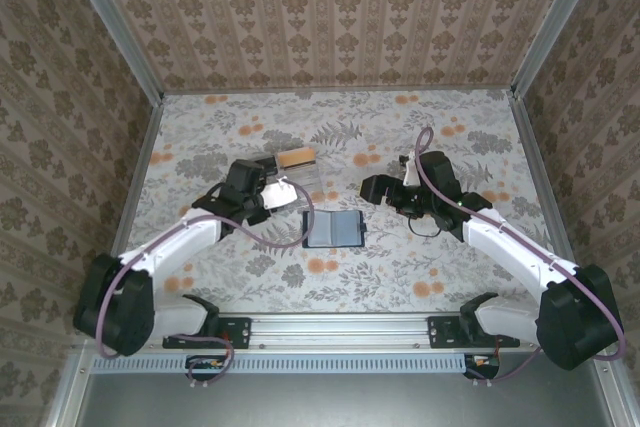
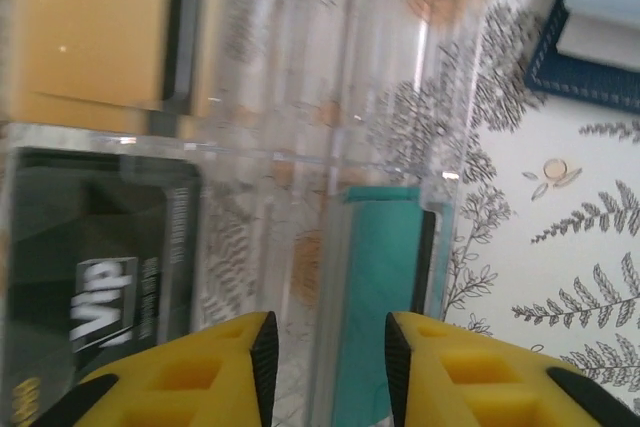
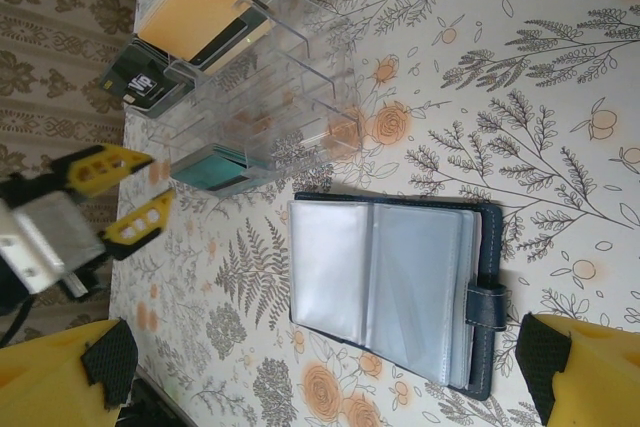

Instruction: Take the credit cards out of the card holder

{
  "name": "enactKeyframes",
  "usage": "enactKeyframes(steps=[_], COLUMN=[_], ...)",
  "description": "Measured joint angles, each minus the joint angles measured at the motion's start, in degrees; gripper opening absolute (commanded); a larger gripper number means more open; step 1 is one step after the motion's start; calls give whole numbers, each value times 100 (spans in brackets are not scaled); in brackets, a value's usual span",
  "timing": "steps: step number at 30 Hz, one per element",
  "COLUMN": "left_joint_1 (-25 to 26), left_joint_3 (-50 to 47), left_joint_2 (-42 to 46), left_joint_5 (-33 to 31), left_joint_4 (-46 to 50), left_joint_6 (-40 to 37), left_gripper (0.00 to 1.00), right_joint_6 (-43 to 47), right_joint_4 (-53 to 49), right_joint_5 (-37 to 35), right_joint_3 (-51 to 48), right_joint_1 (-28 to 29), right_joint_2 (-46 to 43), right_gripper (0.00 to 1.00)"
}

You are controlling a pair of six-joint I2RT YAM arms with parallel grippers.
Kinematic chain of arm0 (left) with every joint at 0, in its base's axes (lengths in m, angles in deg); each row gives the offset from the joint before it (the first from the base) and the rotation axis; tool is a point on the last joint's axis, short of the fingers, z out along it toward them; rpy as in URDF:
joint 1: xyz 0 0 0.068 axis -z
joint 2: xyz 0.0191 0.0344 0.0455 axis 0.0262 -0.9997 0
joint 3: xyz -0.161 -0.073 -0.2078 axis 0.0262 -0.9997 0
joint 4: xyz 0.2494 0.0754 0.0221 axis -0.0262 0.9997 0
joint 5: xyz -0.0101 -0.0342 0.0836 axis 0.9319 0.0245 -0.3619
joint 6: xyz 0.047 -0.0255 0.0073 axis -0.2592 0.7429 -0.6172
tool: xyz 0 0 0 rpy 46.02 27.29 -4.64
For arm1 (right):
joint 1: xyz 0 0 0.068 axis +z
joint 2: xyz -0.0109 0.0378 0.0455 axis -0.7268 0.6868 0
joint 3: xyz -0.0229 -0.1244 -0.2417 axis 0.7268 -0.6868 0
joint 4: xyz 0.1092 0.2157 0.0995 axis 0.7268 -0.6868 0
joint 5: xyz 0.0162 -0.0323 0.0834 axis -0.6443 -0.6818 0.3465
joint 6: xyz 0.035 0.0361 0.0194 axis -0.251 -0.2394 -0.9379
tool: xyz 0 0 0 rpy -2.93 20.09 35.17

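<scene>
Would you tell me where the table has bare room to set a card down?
The widest bare cloth is the far strip between the clear tray and the back wall, and the near strip between the card holder and the arms' bases. The centre is crowded: left gripper, tray, card holder and right gripper sit close together.

Card holder (image 1: 331, 229) open flat, clear tray (image 1: 292, 173) just behind it.
</scene>
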Motion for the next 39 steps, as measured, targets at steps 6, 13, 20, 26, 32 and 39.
enactKeyframes(steps=[6, 13, 20, 26, 32, 39], left_joint_1=[0, -122, -935, -1967, -2267, -2376], left_joint_3=[72, -273, -1292, -1377, -1384, -1613], left_joint_2=[1165, 2527, 3346, 2743, 1021, -306], left_joint_5=[70, -365, -1814, -2181, -2492, -2288], left_joint_4=[249, 210, 232, 17, -984, -3128], left_joint_6=[1141, 3134, 5045, 5681, 5648, 5353], left_gripper=[95, 100, 100, 100, 100, 100], right_joint_6=[186, 667, 1784, 3049, 3477, 3641], right_joint_4=[-299, -920, -476, 638, 1617, 2986], right_joint_5=[-350, -1832, -4035, -5165, -5462, -4988], right_joint_3=[83, 533, 295, -411, -925, -1287], right_joint_1=[0, -4, -42, -323, -999, -1611], right_joint_2=[-63, -295, -800, -717, -35, 708], right_gripper=[100, 100, 100, 100, 100, 100])
